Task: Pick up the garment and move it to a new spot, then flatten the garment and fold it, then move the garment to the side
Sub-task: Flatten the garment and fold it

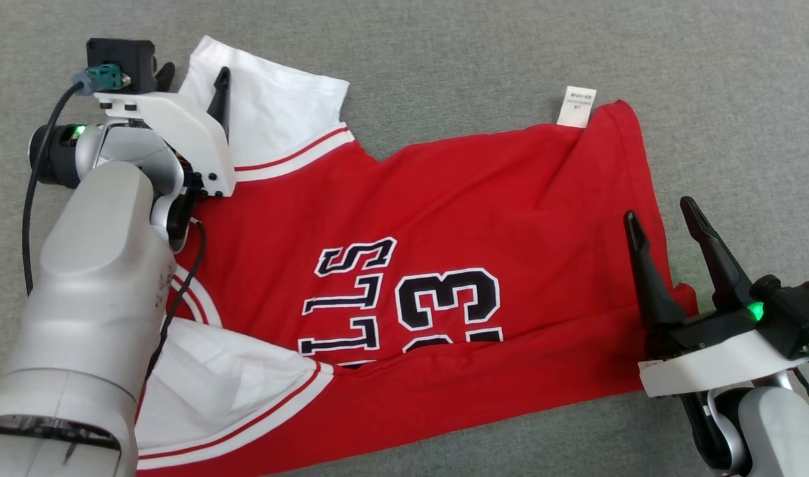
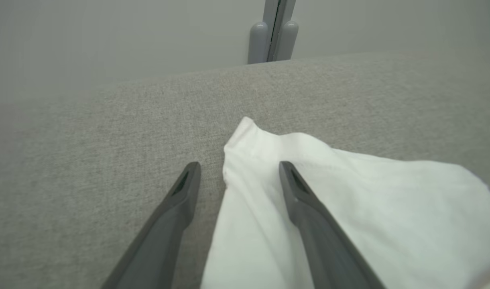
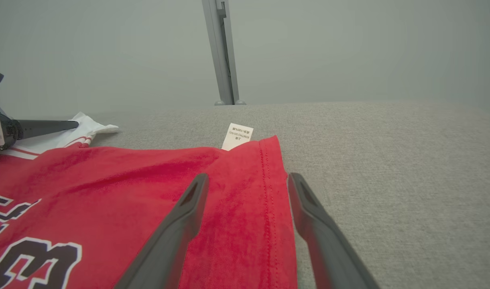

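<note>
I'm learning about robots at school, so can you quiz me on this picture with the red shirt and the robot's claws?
1. True or false: the red shirt lies on a grey fabric surface.
2. The left claw has a finger on each side of the edge of what? A) the white sleeve B) a sock C) a towel
3. Fill the gap: a small white ____ pokes out at the shirt's far edge.
Key: 1 true; 2 A; 3 label.
</note>
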You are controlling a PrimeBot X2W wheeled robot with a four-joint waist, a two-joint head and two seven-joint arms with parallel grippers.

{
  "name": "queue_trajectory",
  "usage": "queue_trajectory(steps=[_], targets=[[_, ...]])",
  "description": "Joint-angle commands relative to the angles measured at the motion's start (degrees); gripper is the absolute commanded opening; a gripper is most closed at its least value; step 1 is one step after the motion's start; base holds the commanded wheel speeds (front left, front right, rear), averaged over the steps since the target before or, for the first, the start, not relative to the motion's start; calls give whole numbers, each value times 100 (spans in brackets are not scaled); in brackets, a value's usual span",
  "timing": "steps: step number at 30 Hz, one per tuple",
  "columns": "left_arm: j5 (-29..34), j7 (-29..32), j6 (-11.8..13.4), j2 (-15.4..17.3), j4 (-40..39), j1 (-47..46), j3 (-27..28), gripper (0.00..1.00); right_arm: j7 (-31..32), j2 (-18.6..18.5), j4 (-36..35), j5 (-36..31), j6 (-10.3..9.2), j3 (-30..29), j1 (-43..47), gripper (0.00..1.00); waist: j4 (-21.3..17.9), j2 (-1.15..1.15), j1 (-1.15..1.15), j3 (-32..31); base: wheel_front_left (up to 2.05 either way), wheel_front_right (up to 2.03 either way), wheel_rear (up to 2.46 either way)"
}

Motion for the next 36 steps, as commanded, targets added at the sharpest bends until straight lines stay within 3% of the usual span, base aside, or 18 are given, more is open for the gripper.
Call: queue_trajectory(steps=[1,2,3,4,10,18,26,33,34,35,36], targets=[[-42,21,-21,14,177,-168,17,100,-66,6,40,35,0,31,-90,100,-89,1,0,72,0,0,0],[-3,75,-47,30,341,-236,-33,80,-79,5,70,54,0,53,-116,100,-113,1,0,83,0,0,0],[-13,118,-79,27,487,-298,-52,32,-95,4,100,55,0,64,-129,100,-131,1,0,94,0,0,0],[-45,120,-116,8,609,-345,-57,0,-114,0,133,65,0,59,-137,100,-140,1,0,102,0,0,0],[56,-238,-185,8,970,-620,-200,0,-149,-72,377,312,0,-31,-340,100,-120,1,0,99,0,0,0],[-2,-839,-271,-102,1193,-764,-290,0,108,-611,1111,915,1,-23,-1420,100,66,1,0,37,0,0,0],[-104,-1167,-346,-341,1273,-861,-470,0,1001,-1148,2425,1749,0,1071,-2763,100,391,1,0,65,0,0,0],[-237,-1334,-378,-424,1279,-863,-628,0,1915,-1473,3173,2355,0,1826,-3188,100,547,1,0,70,0,0,0],[-272,-1353,-372,-433,1274,-866,-647,0,2003,-1496,3219,2440,0,1872,-3190,89,558,1,0,71,0,0,0],[-284,-1361,-372,-442,1269,-865,-669,0,2073,-1538,3249,2483,0,1918,-3194,51,568,1,0,68,0,0,0],[-321,-1377,-373,-450,1252,-856,-685,0,2152,-1559,3269,2575,0,1933,-3190,22,576,1,0,63,0,0,0]])
